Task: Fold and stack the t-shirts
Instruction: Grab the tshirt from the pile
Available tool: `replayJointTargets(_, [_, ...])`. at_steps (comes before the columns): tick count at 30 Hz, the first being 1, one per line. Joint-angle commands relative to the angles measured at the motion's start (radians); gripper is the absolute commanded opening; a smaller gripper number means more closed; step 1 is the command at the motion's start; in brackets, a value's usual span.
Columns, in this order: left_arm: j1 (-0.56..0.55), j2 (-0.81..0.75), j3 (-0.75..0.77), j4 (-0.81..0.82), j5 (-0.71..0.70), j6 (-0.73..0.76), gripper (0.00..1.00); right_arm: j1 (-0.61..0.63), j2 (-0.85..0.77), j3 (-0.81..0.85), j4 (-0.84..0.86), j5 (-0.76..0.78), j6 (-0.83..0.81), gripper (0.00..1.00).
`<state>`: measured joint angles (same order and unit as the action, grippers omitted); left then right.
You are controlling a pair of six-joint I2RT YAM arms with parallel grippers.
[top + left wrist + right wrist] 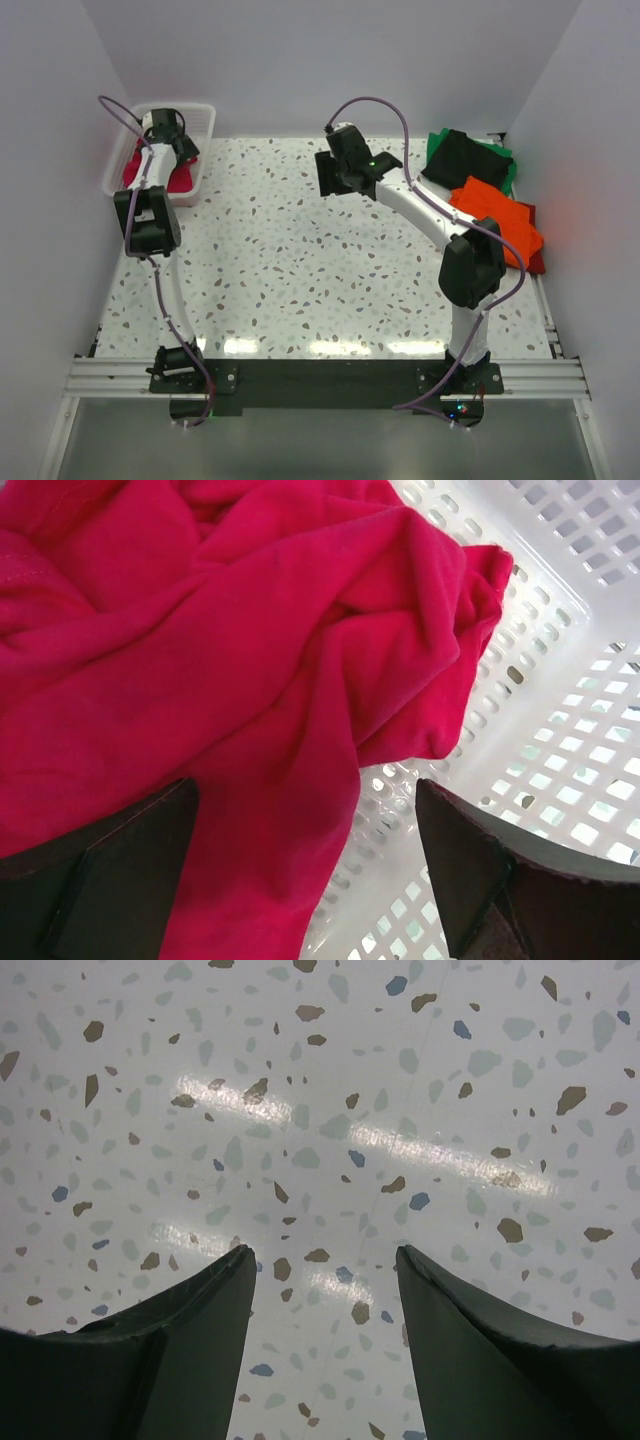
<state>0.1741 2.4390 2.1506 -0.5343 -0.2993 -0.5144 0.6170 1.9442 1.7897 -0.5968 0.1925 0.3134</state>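
A crumpled crimson-pink t-shirt [220, 650] lies in the white mesh basket [560, 690] at the table's far left [200, 112]. My left gripper [170, 152] hangs low over it. It is open [305, 810]: the left finger [120, 870] rests against the cloth, the right finger [480, 870] is over bare mesh, and a fold lies between them. At the far right lie a black t-shirt [455, 158], a green one [505, 160], an orange one [495, 215] and a dark red one [537, 262]. My right gripper [335, 178] is open over bare tabletop [325, 1260].
The speckled terrazzo table [300, 260] stretches between the basket and the pile. White walls close in the left, back and right sides. The arm bases sit on a black rail [320, 380] at the near edge.
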Motion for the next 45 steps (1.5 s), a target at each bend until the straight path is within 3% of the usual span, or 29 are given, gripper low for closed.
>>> replayJointTargets(1, [0.018,-0.006,0.009,0.074,-0.021,-0.018,0.92,0.006,0.009,0.054,-0.034,0.028,0.013,0.62])
replayJointTargets(7, [0.018,0.002,0.008,0.080,-0.018,-0.027,0.76,0.006,0.006,0.059,-0.046,0.050,0.018,0.62])
replayJointTargets(16, [0.019,0.017,0.011,0.031,-0.066,-0.036,0.69,0.006,-0.016,0.033,-0.040,0.055,0.024,0.61])
replayJointTargets(22, [0.018,0.025,-0.003,-0.012,-0.089,-0.042,0.56,0.006,-0.031,0.016,-0.031,0.061,0.021,0.61])
replayJointTargets(27, [0.018,0.009,-0.031,0.000,-0.081,-0.047,0.34,0.006,-0.031,0.010,-0.029,0.061,0.012,0.60])
replayJointTargets(31, [0.018,-0.032,-0.043,0.014,-0.058,-0.045,0.00,0.006,-0.027,0.020,-0.034,0.059,0.001,0.60])
replayJointTargets(45, [-0.038,-0.425,-0.202,0.157,-0.008,-0.010,0.00,0.006,-0.044,-0.016,-0.012,0.013,0.016,0.58])
